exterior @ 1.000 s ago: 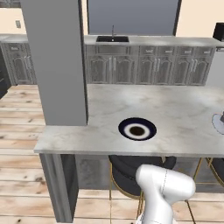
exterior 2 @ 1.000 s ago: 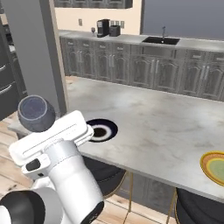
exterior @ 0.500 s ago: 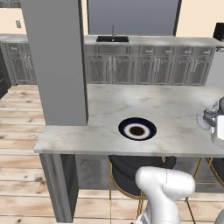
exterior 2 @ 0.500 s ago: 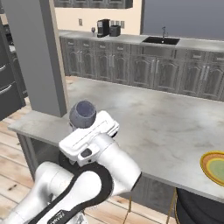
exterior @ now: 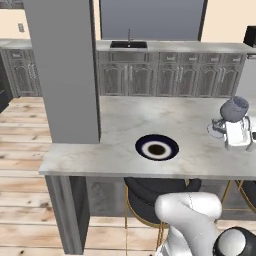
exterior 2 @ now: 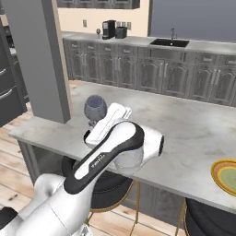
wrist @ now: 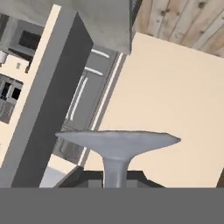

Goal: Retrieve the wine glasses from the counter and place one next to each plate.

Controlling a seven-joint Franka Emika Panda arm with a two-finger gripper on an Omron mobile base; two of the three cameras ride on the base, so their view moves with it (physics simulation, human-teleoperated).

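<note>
My gripper (exterior: 226,124) is shut on the thin stem of a clear bluish-grey wine glass (exterior: 234,107) and holds it above the right side of the marbled island top (exterior: 125,125). In the right base view the glass bowl (exterior 2: 95,107) rises above the gripper (exterior 2: 97,123). The hand view has the round foot (wrist: 118,142) just beyond the gripper (wrist: 116,175). The navy plate (exterior: 156,148) lies near the island's front edge, left of the glass. The yellow-orange plate (exterior 2: 226,176) sits at the island's right end. A second wine glass (exterior 2: 97,32) stands small on the far counter (exterior 2: 138,40).
A broad grey pillar (exterior: 62,70) stands on the island's left corner. The far counter carries a sink (exterior: 128,44) and a coffee machine (exterior 2: 109,28). Dark round stools (exterior: 150,192) sit under the island's front edge, close to my arm.
The arm has swung the held glass up and further out over the island top. The plates have not moved and the gripper has stayed shut.
</note>
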